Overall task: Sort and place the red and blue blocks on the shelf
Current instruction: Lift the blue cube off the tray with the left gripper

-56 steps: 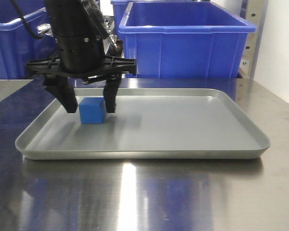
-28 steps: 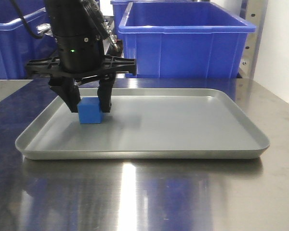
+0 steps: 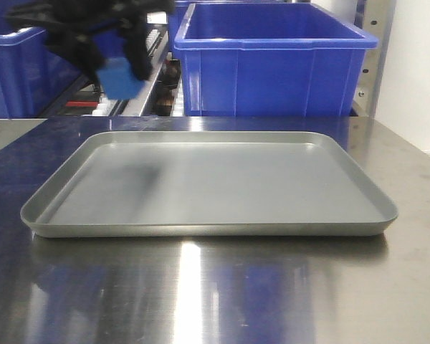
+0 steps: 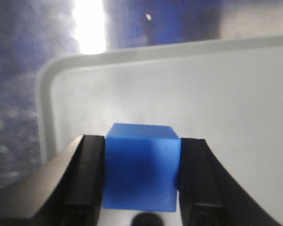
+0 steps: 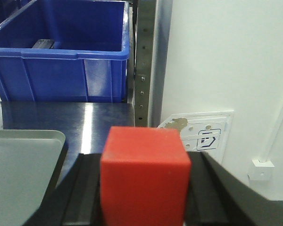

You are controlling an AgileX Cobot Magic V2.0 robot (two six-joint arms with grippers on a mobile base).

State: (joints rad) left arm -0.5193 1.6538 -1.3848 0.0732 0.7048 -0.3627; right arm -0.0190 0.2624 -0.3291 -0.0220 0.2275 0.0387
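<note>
I am watching the blue block, which is hanging well above the grey tray, out toward its eleven o'clock corner. The left gripper is pinching it squarely, jaws closed to the cube's width. The right gripper is clamping the red block likewise, with the shelf upright at twelve o'clock and a blue bin at ten. I am reading the front-view blur as speed: a smooth cube may be slipping, or clipping a bin rim.

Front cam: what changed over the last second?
The left end effector closed on the blue block and lifted it off the grey tray, up and slightly toward image-left; it's motion-blurred. Tray and blue bins stayed put.
</note>
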